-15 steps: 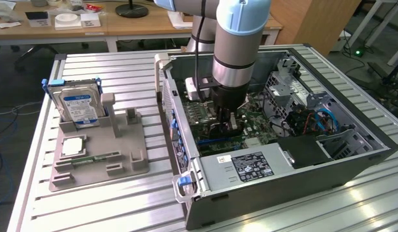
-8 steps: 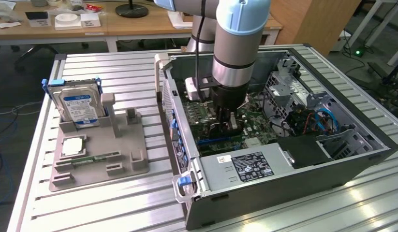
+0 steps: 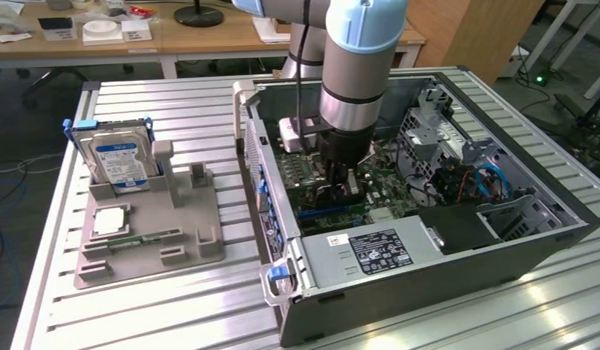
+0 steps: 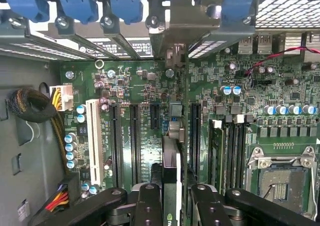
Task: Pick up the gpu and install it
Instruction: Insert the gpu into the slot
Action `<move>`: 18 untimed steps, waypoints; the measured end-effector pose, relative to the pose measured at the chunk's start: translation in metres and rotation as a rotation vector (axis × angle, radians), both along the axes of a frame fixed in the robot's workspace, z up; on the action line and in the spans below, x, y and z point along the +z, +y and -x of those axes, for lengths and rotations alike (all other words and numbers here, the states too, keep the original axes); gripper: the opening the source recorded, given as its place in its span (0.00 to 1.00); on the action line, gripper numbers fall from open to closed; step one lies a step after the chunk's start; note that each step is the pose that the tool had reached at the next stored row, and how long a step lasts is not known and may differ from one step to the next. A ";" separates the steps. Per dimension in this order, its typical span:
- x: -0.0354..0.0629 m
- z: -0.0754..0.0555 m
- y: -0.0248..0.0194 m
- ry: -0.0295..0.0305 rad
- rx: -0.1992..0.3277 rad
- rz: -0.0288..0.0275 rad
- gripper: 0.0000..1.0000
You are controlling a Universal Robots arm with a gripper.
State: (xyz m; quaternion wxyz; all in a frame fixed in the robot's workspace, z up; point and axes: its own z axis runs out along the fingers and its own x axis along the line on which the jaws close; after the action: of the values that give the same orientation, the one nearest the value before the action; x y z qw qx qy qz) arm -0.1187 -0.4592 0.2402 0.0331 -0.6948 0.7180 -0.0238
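Note:
My gripper (image 3: pixel 340 184) reaches down into the open computer case (image 3: pixel 533 240), over the green motherboard (image 3: pixel 324 200). It is shut on the gpu (image 3: pixel 348 192), which shows as a dark card under the fingers. In the wrist view the gpu (image 4: pixel 171 158) stands edge-on between the two black fingers (image 4: pixel 149 202). It runs over the motherboard (image 4: pixel 145 136) between the long black expansion slots, towards the case's rear wall. Its metal bracket (image 4: pixel 176 23) sits at the rear slot openings. Whether its lower edge is in a slot is hidden.
A grey fixture (image 3: pixel 149 226) in the exterior view's left holds a silver hard drive (image 3: pixel 119 162), a RAM strip (image 3: pixel 139 239) and a chip (image 3: pixel 110 221). Inside the case lie the power supply (image 3: pixel 378 251), blue slot latches (image 4: pixel 75 3), RAM sticks (image 4: pixel 230 146) and a CPU socket (image 4: pixel 280 178).

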 end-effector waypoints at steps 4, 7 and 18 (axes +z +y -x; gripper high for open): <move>-0.0004 0.000 0.0002 0.0001 0.009 0.0001 0.27; -0.0009 0.000 0.0002 0.0000 0.010 -0.0001 0.27; -0.0034 0.000 0.0002 0.0000 0.010 -0.0002 0.27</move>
State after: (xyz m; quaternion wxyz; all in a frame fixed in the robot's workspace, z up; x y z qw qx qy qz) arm -0.1187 -0.4590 0.2368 0.0333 -0.6982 0.7147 -0.0236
